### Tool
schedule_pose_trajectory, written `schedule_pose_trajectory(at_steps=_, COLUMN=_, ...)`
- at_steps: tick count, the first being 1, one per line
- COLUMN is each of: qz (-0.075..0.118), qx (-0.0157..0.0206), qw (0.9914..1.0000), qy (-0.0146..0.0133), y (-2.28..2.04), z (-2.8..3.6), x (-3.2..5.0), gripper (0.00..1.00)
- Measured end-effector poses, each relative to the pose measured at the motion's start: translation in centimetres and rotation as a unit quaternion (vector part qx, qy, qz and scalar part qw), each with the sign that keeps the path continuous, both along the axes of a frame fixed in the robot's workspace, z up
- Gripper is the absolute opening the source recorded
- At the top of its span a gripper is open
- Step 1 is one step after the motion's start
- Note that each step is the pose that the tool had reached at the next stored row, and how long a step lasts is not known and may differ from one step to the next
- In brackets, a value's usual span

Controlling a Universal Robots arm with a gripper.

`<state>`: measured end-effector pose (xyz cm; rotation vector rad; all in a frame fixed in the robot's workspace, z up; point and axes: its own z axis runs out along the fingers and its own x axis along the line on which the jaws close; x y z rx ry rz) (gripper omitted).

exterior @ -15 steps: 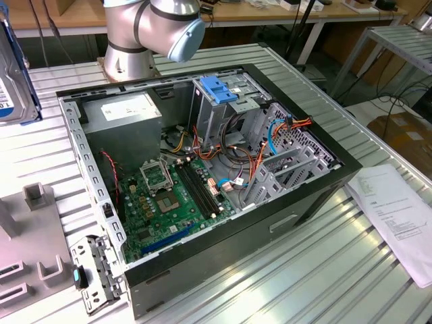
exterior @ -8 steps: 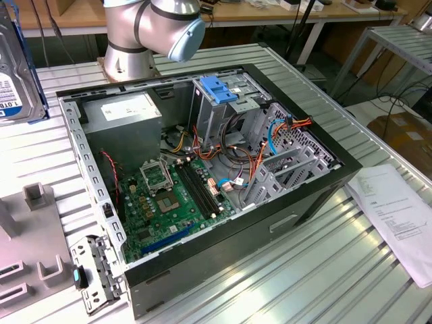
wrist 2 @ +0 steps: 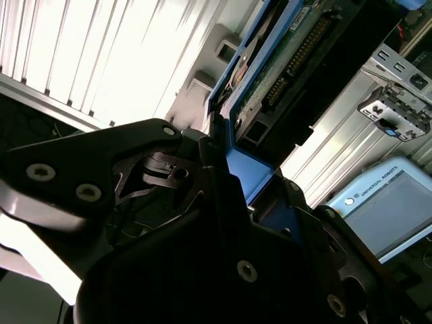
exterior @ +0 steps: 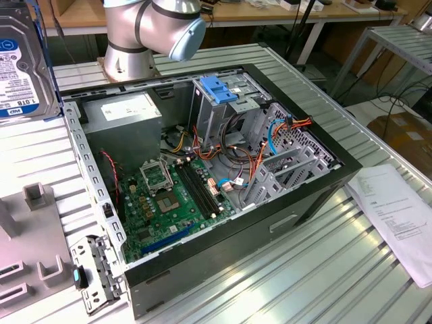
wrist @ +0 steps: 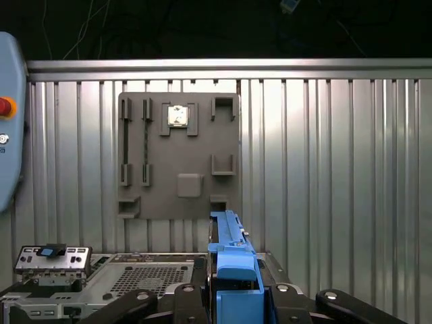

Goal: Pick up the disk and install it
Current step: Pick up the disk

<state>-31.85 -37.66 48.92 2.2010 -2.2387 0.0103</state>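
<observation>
Your end effector (wrist: 233, 289) is clamped on the blue carrier rail (wrist: 231, 260) of the disk (exterior: 19, 61), holding it raised over the desk (exterior: 304, 270) beside the open computer case (exterior: 223, 250), at the exterior view's left. Expect a rigid, fairly heavy, shock-sensitive drive. The rail looks like the safe hold, not the exposed circuit board (wrist 2: 287, 57).

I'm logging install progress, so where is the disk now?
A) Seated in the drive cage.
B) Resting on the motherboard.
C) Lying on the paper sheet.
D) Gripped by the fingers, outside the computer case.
D: in the first wrist view the gripper is shut on the disk by its blue carrier, and the exterior view shows it outside the computer case.
</observation>
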Motion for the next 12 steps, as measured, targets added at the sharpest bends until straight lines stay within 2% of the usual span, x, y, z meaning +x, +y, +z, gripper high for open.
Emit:
schedule_pose_trajectory(at_steps=9, qz=0.0, qx=0.0, qw=1.0, qy=0.0, y=-0.05, z=0.0, x=1.61, gripper=0.37)
schedule_pose_trajectory(at_steps=12, qz=0.0, qx=0.0, qw=1.0, qy=0.0, y=-0.06, z=0.0, x=2.41, gripper=0.37)
